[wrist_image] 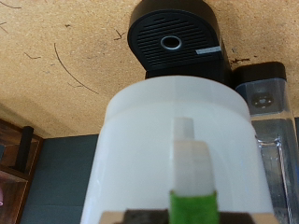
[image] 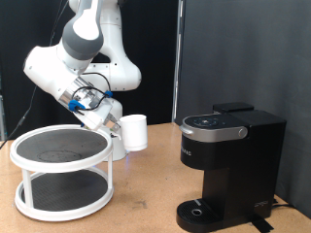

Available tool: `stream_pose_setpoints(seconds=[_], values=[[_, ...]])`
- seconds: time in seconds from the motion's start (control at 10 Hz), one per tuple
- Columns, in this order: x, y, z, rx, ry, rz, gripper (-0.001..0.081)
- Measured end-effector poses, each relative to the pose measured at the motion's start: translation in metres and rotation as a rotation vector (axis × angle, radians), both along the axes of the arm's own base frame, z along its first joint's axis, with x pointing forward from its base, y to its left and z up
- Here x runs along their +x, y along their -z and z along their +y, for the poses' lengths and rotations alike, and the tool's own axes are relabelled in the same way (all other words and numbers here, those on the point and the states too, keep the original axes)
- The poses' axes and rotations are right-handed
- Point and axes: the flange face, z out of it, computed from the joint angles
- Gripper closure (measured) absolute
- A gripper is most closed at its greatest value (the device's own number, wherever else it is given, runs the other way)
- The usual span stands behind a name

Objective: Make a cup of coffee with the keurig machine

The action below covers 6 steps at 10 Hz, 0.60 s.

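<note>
The white cup (image: pixel 133 132) is held in the air by my gripper (image: pixel 115 127), between the round stand and the black keurig machine (image: pixel 229 163). In the wrist view the cup (wrist_image: pixel 177 131) fills the middle, with its green-banded handle standing out from its wall. The gripper is shut on the cup's handle. The keurig machine stands at the exterior view's right, lid down, with its round drip base (image: pixel 201 211) at the bottom. In the wrist view the machine's black drip base shows beyond the cup.
A white two-tier round stand (image: pixel 61 170) with dark shelves stands at the exterior view's left on the wooden table (image: pixel 146 209). The machine's clear water tank (wrist_image: pixel 271 112) shows in the wrist view. A black curtain hangs behind.
</note>
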Motion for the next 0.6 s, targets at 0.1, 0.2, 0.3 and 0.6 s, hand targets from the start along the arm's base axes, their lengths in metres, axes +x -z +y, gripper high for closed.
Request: stream_pose_setpoints(seconds=[0.1,0.2,0.3,0.6], values=[[0.000,0.003,0.001,0.002,0.008,0.036,0.0802],[0.002,0.008,0.004,-0.007,0.017,0.076,0.0802],[0.005,0.015,0.007,-0.022,0.028,0.108,0.0802],[0.019,0.034,0.015,-0.067,0.050,0.139,0.0802]])
